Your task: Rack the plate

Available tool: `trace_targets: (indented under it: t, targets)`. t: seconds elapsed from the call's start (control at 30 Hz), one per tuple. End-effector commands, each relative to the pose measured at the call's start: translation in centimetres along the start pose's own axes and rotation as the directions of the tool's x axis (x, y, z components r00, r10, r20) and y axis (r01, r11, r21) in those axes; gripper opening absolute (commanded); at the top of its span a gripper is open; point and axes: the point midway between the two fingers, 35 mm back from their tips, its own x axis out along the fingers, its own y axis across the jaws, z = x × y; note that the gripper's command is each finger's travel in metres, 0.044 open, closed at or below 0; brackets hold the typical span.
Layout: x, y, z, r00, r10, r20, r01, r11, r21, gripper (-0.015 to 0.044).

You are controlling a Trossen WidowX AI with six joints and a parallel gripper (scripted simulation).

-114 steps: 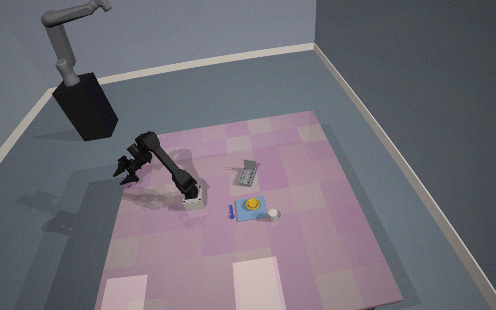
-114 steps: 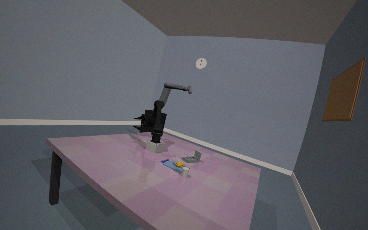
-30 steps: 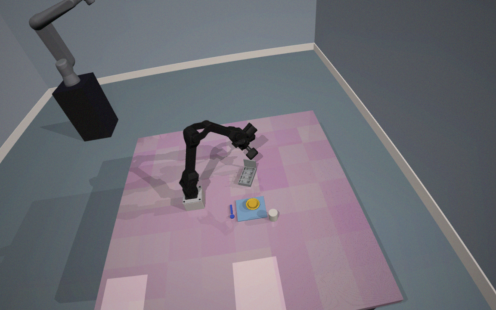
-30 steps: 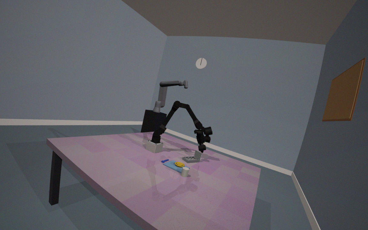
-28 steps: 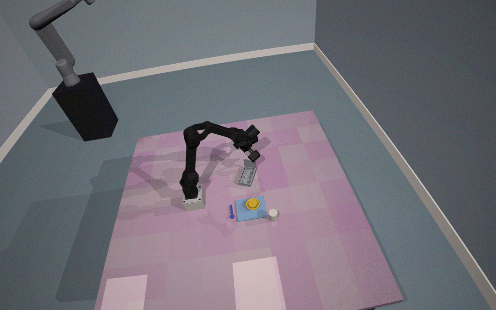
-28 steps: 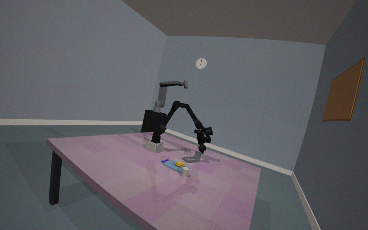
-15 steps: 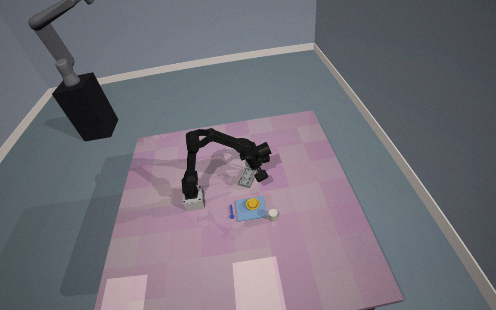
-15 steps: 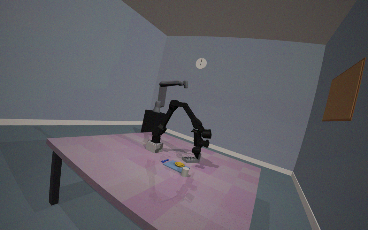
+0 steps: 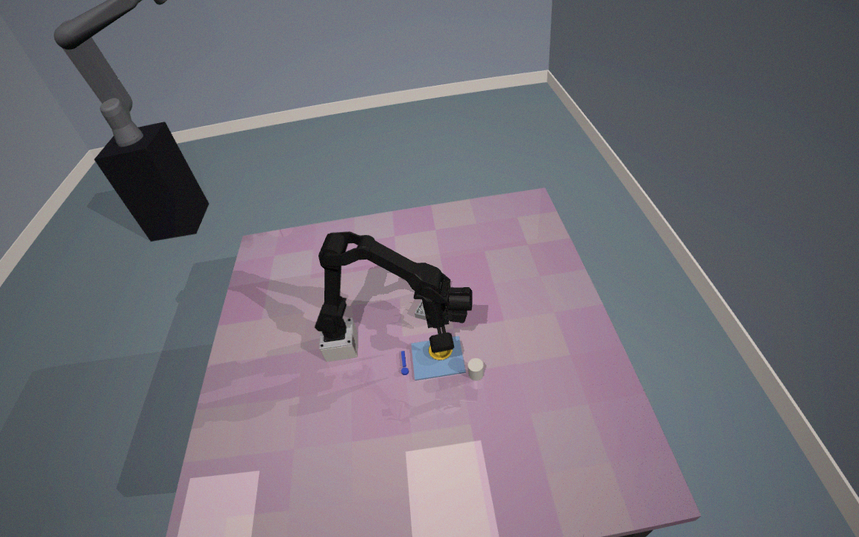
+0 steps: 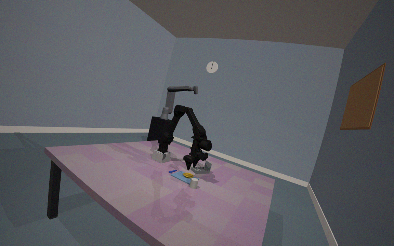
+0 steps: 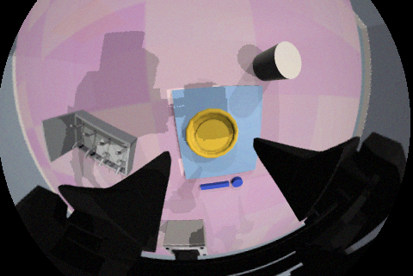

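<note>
A yellow round plate [image 9: 440, 357] [image 10: 188, 175] [image 11: 212, 134] lies flat on a blue board [image 9: 424, 371] [image 11: 245, 156]. My gripper [image 10: 191, 167] [image 11: 212, 149] is open and empty, pointing down above the plate. In the wrist view the plate shows beyond and between the two fingertips. In the top view a finger hides part of the plate. The grey dish rack [image 10: 202, 172] [image 11: 107, 126] stands beside the board, with a flat panel at one end and thin rails inside. Its slots hold no plate. The arm hides much of it in the top view.
A white cylindrical cup [image 9: 475, 369] [image 10: 194, 183] [image 11: 287, 60] stands at the board's far side from my base. A blue spoon [image 9: 403, 362] [image 11: 214, 186] lies along the side nearer my base [image 9: 339, 351]. Another grey arm stands on a black pedestal [image 9: 152, 183] off the table.
</note>
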Motion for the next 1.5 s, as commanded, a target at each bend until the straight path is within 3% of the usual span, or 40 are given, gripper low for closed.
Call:
trace_targets:
  t: [0.0,1.47]
  targets:
    - [-0.2,-0.6,-0.5,1.0,-0.012,-0.019,0.012,1.0,0.001,0.04]
    - [5.8,-0.6,-0.7,1.0,-0.012,-0.019,0.012,1.0,0.001,0.0394]
